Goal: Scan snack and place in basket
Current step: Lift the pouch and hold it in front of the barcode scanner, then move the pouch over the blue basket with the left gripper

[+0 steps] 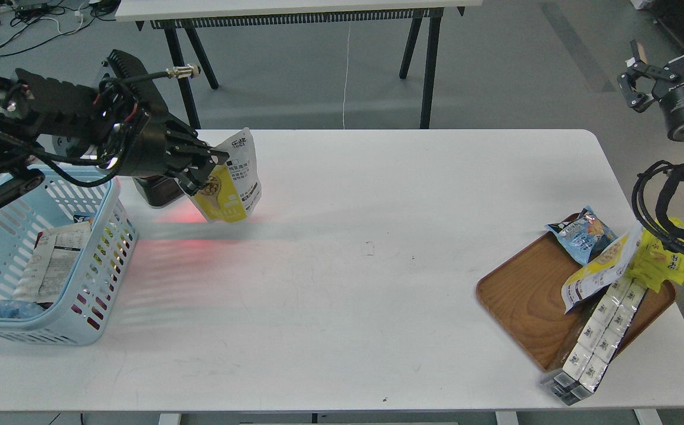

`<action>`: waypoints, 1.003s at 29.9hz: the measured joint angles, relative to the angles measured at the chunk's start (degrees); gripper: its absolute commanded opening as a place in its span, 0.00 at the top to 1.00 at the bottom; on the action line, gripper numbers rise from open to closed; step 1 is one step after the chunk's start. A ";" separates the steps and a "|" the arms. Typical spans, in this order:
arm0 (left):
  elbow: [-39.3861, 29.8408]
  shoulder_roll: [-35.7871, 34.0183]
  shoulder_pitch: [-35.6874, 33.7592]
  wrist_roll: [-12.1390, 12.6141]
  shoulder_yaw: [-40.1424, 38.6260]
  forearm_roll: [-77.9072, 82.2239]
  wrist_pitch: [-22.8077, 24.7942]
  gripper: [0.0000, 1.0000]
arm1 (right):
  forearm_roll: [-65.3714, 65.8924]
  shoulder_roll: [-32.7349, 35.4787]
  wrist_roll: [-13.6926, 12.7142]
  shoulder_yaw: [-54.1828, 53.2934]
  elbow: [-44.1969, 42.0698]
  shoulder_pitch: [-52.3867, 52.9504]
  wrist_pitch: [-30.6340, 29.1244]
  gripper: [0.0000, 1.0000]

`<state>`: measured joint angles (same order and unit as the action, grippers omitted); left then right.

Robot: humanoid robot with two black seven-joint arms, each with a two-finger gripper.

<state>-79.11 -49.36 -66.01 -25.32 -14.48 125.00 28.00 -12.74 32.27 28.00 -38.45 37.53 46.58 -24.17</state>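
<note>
My left gripper [207,171] is shut on the snack [234,183], a yellow and white pouch with black print, and holds it above the table's back left, just right of a dark scanner [156,190]. Red scanner light falls on the table under the pouch. The light blue basket [97,277] stands at the left edge, below my left arm, with packets inside. My right gripper [637,82] is raised off the table's far right; its fingers look spread.
A brown wooden tray [525,301] at the right front holds a small blue bag [581,233], another yellow pouch [599,268], a bright yellow packet [664,260] and white boxes [593,342]. A second table [295,9] stands behind.
</note>
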 measured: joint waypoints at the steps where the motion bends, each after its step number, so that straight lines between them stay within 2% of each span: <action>1: -0.04 -0.13 -0.06 0.00 0.00 0.00 0.00 1.00 | 0.00 0.00 0.00 -0.01 0.00 0.00 0.00 0.01; 6: -1.86 -2.62 -0.25 -0.32 -0.90 0.00 0.00 1.00 | 0.00 0.00 0.00 0.00 0.00 0.00 0.00 0.01; 14: -5.72 -9.09 -0.30 -2.63 -6.23 -0.60 0.00 1.00 | 0.00 0.00 0.00 0.04 -0.08 0.25 0.00 0.01; 20: -6.17 -16.92 -0.40 -2.68 -8.71 -5.72 0.00 1.00 | 0.00 0.00 0.00 -0.13 -0.13 0.26 0.00 0.01; 30: -4.75 -29.51 -0.01 -2.69 -8.00 -7.44 0.00 1.00 | 0.00 -0.24 0.00 -0.38 -0.20 0.00 -0.08 0.01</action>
<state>-83.86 -78.86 -66.02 -28.00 -22.48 117.56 28.00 -12.75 32.03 28.00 -38.83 37.33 46.59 -24.25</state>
